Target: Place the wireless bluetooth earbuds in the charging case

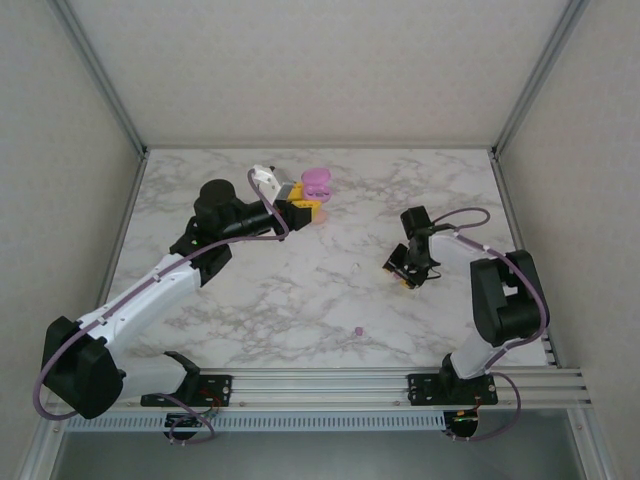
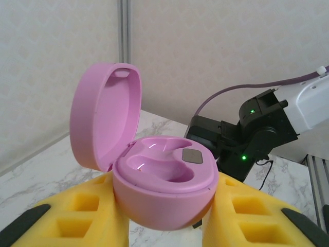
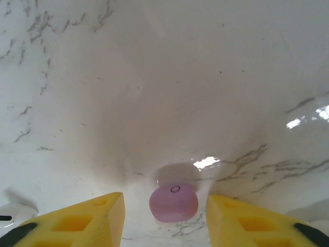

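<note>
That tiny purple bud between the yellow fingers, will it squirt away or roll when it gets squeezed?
The purple bud looks smooth and rounded, so it may slip from between the fingers unless caught squarely. Being so small beside them, it is probably very light, and a nudge could send it skating on the glossy table.

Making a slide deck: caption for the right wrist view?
Open right gripper straddling a purple earbud on the marble table.

Marble table (image 1: 300, 290) carrying loose buds
Purple earbud (image 1: 358, 330) is sitting near the front edge, white earbud (image 1: 357, 266) is lying mid-table, second purple earbud (image 3: 173, 203) is resting flat on the marble.
</note>
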